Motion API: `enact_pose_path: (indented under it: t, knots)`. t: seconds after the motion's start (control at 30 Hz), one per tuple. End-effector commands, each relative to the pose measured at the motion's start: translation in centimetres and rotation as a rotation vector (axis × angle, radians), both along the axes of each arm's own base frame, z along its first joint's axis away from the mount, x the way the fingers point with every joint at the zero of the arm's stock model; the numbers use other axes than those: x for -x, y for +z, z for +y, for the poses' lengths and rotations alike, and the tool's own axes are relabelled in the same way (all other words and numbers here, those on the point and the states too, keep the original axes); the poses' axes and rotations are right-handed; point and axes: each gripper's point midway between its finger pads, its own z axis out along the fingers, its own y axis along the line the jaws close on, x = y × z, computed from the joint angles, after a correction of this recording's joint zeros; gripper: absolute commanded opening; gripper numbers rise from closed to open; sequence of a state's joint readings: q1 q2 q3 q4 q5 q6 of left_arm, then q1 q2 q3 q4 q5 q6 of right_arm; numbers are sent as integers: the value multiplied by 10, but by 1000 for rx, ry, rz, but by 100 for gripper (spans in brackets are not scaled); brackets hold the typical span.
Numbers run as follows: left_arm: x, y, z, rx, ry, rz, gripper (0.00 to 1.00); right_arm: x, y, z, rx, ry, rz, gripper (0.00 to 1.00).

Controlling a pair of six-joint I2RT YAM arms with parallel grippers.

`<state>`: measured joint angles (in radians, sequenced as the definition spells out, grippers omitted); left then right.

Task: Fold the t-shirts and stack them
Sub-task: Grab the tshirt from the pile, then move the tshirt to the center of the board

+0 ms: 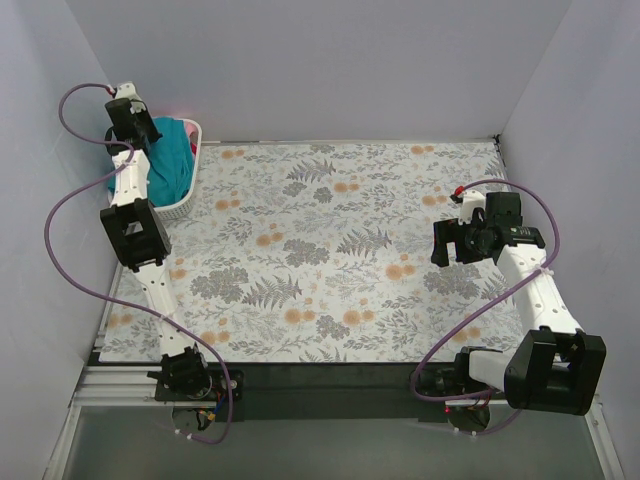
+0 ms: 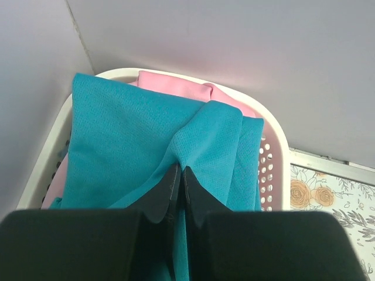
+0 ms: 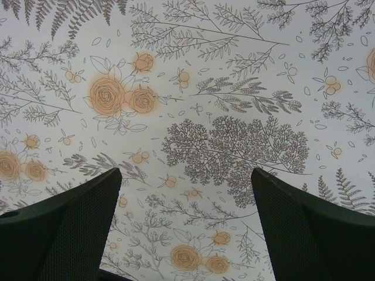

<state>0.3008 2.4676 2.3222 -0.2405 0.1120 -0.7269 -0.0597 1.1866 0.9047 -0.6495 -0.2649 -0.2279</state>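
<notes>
Setting: a table covered in a floral print of grey ferns and orange roses, with pale walls on three sides.

Basket: white plastic with round holes, at the far left corner of the table, against the walls.

Teal shirt: lies loosely heaped in the basket and fills most of it. It lies inside the near rim. The left wrist view shows its fine mesh weave and a raised ridge of cloth running toward the camera.

Pink shirt: also in the basket, under and behind the teal shirt. It shows along the far rim and a little at the left side.

Left gripper: reaches over the basket at the far left. Its two dark fingers are pressed together, pinching the raised ridge of the teal shirt.

Right gripper: hovers over the right side of the table, well apart from the basket. Its fingers are spread wide, with only the floral cover seen between them.
</notes>
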Motion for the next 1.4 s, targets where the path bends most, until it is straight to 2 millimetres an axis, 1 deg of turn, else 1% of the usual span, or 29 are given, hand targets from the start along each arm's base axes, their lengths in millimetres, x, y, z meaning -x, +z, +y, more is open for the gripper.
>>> enact_pose_path:
  t: [0.0, 0.1, 0.23, 0.27, 0.33, 0.37, 0.4, 0.43, 0.47, 0.5, 0.6, 0.63, 0.67, 0.7, 0.73, 0.77, 0.83, 0.87, 0.97, 1.0, 1.03, 1.07, 1.13, 1.17, 1.23, 1.27, 1.3, 1.33, 1.37]
  knots:
    - [-4, 46, -2, -21, -9, -96, 0, -4, 3, 0, -6, 10, -25, 98]
    - [-1, 81, -9, -6, -30, -161, 0, -3, 4, 1, -9, 12, -30, 98]
    - [10, 151, -26, 9, -86, -283, 0, -4, 7, 2, -15, 16, -37, 98]
    - [19, 178, -32, 6, -104, -321, 0, -4, 7, 2, -16, 14, -39, 98]
    - [30, 203, -49, 30, -168, -358, 0, -5, 11, 3, -26, 15, -48, 98]
    - [42, 229, -58, 28, -183, -396, 0, -4, 12, 4, -31, 17, -53, 98]
    - [48, 240, -65, 37, -204, -409, 0, -4, 13, 4, -34, 14, -54, 98]
    - [57, 254, -75, 52, -231, -427, 0, -4, 14, 3, -33, 13, -59, 98]
    - [63, 260, -86, 62, -254, -430, 0, -4, 16, 2, -31, 9, -66, 98]
    - [79, 285, -97, 58, -279, -465, 0, -4, 17, 1, -30, 6, -69, 98]
    - [98, 304, -136, 68, -364, -481, 0, -6, 26, 0, -36, 1, -93, 98]
    - [114, 324, -148, 58, -387, -513, 0, -6, 29, 0, -44, 3, -101, 98]
    - [122, 334, -165, 60, -424, -529, 0, -8, 34, -1, -47, 1, -112, 98]
    - [129, 342, -175, 62, -441, -541, 0, -7, 36, -3, -51, -9, -119, 98]
    - [143, 360, -186, 60, -461, -572, 0, -7, 38, -4, -60, -11, -124, 98]
    - [150, 369, -203, 68, -495, -587, 0, -6, 40, -5, -64, -14, -132, 98]
    - [167, 388, -224, 78, -537, -621, 0, -5, 42, -8, -78, -28, -141, 98]
    - [180, 401, -240, 87, -571, -647, 0, -4, 44, -9, -81, -31, -150, 98]
    - [205, 421, -268, 136, -629, -675, 0, -1, 50, -16, -102, -55, -174, 98]
    - [213, 422, -285, 170, -670, -666, 0, -1, 51, -16, -108, -55, -182, 98]
    - [213, 415, -292, 189, -685, -645, 0, 0, 52, -17, -110, -59, -185, 98]
    - [223, 417, -302, 207, -711, -640, 0, 1, 54, -19, -108, -67, -195, 98]
    - [231, 402, -317, 252, -763, -586, 0, 1, 57, -22, -102, -77, -204, 98]
    - [227, 377, -327, 286, -787, -518, 0, 1, 59, -23, -99, -80, -210, 98]
    - [237, 352, -341, 322, -835, -441, 0, 0, 59, -24, -96, -81, -213, 98]
    - [235, 306, -353, 365, -873, -324, 0, 0, 60, -24, -96, -81, -209, 98]
    - [246, 294, -358, 374, -903, -291, 0, -1, 61, -24, -96, -76, -210, 98]
    - [253, 273, -363, 382, -942, -241, 12, -1, 60, -23, -98, -71, -204, 98]
    - [262, 250, -367, 367, -995, -193, 31, -2, 62, -23, -101, -65, -200, 98]
